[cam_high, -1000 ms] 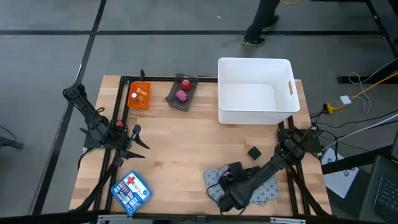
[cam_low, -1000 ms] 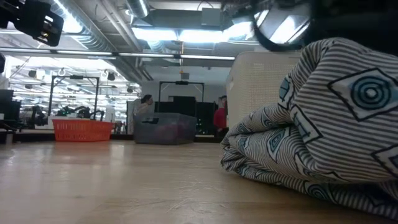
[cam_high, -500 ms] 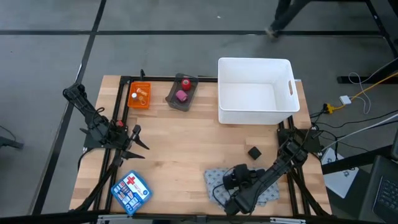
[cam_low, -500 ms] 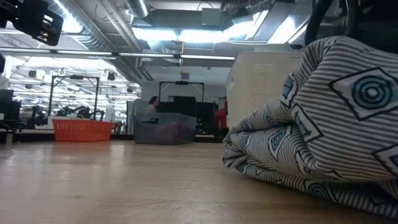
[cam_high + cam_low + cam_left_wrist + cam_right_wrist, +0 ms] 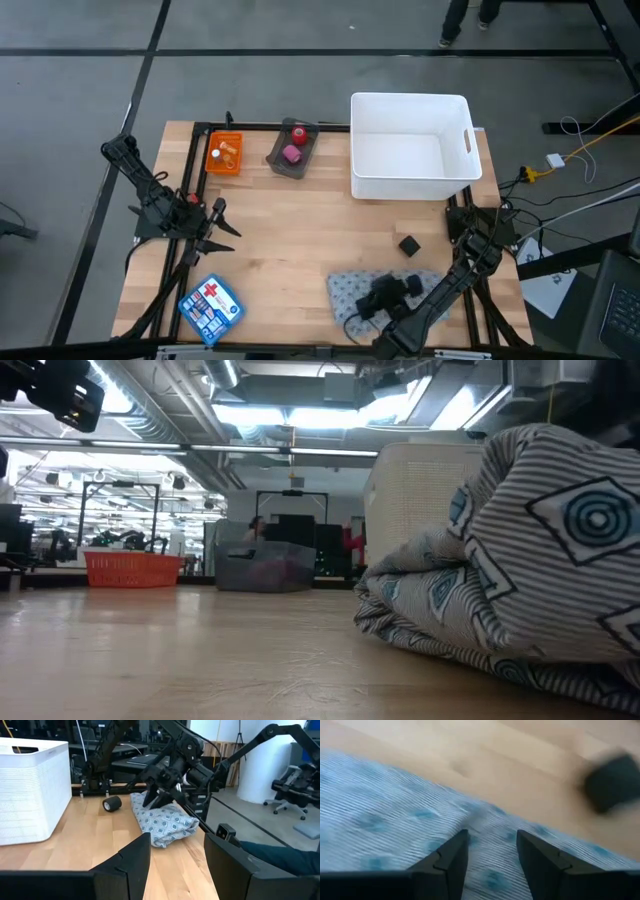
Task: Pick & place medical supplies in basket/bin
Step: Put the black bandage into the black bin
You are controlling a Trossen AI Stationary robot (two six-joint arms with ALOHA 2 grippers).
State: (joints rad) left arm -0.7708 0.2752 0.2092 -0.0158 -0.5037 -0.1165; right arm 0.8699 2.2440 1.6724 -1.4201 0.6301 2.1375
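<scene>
The grey patterned cloth point(image 5: 343, 288) lies bunched on the table near the near edge, and fills the right of the low view point(image 5: 520, 560). My right gripper point(image 5: 387, 292) hangs open just over its middle, fingers pointing down point(image 5: 157, 800). The small black block point(image 5: 408, 245) rests on the wood just beyond the cloth. Tan and white vials sit in an orange tray point(image 5: 224, 153). A red and a pink roll sit in a grey tray point(image 5: 293, 150). My left gripper point(image 5: 222, 222) waits open at the table's left side. My right gripper point(image 5: 490, 840) comes at the cloth's middle point(image 5: 485, 865) from above with its fingers spread. The cloth lies on the table beneath them. I cannot tell whether the fingertips touch it.
A white bin point(image 5: 462, 165) stands at the far right corner. A blue first-aid pouch point(image 5: 211, 305) lies at the near left corner. Bare wood stretches across the table's middle point(image 5: 300, 225). People's legs pass on the floor beyond the far edge.
My right gripper has shifted a little toward the table's near edge above the cloth, and its arm has swung toward the near edge. More of the cloth's left part shows now.
</scene>
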